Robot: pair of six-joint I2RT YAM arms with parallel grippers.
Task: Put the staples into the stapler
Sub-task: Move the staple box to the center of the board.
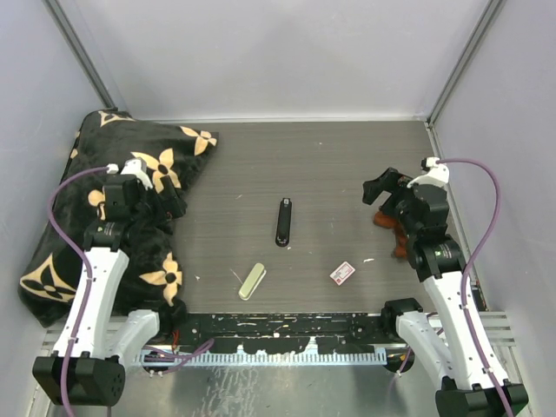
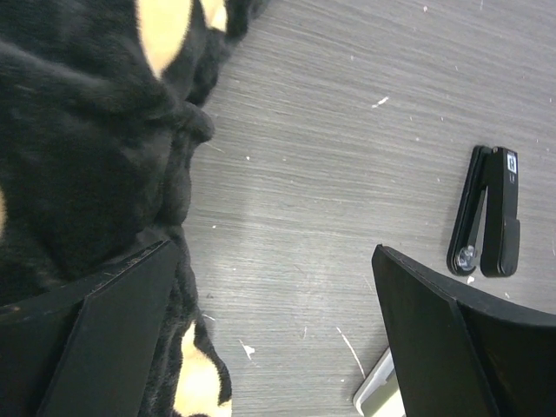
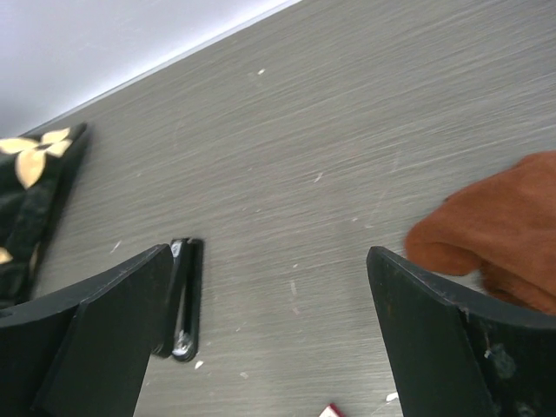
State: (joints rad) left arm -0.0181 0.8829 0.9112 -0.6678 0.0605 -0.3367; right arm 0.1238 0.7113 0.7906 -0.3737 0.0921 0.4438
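The red-and-white staple box (image 1: 342,273) lies by the worktop's (image 1: 330,165) near edge, right of centre, closer to the right hand (image 3: 268,261). The stapler (image 1: 282,222) lies mid-worktop, long axis near-to-far. Right and left hand (image 2: 274,252) both gape wide, empty.

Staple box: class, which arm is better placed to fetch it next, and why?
Probably right. The red-and-white box lies right of the stapler, nearer the open right gripper; the left gripper hovers over the cushion.
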